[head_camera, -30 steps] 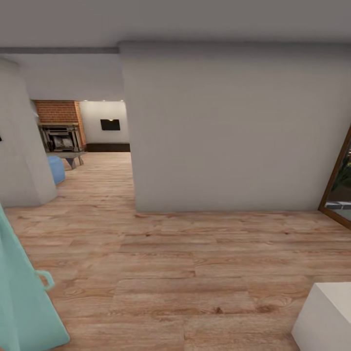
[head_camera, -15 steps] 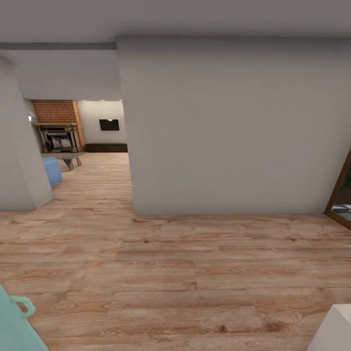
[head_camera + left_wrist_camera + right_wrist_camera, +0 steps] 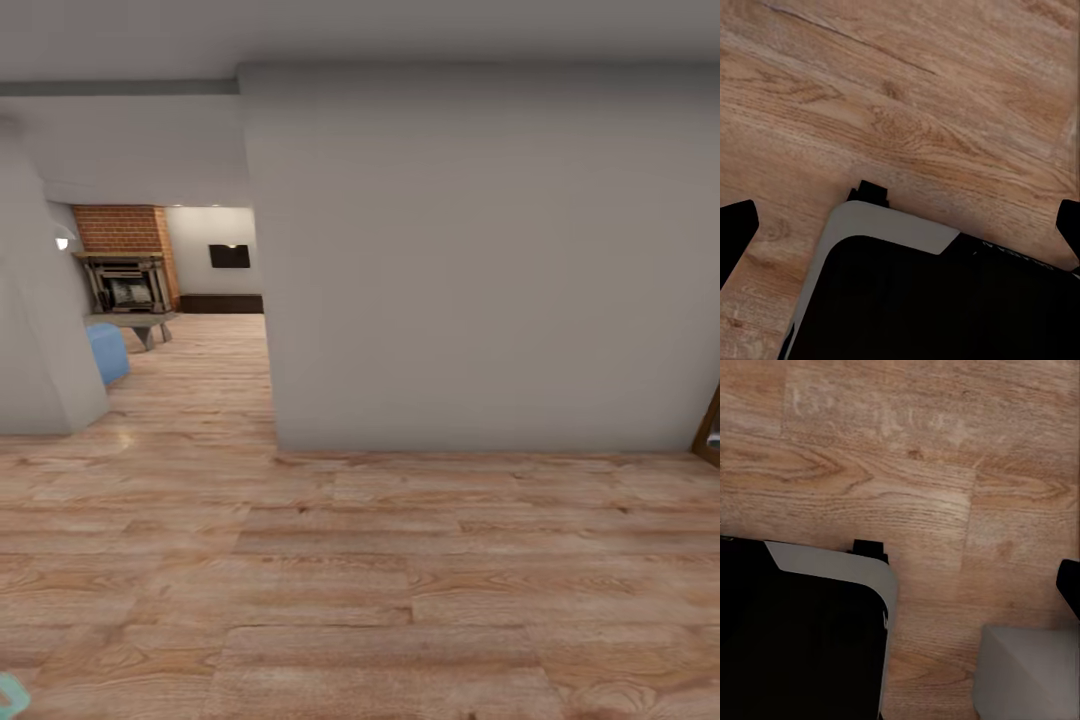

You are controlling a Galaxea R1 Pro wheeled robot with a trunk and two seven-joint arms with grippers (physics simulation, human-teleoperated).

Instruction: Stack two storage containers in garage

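The white wall corner (image 3: 272,430) should be rounded wide toward the living room (image 3: 215,270), both grippers are open and empty.

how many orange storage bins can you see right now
0. The head view has wood-plank floor, a grey wall and a far brick fireplace. Bins may sit hidden beyond that wall.
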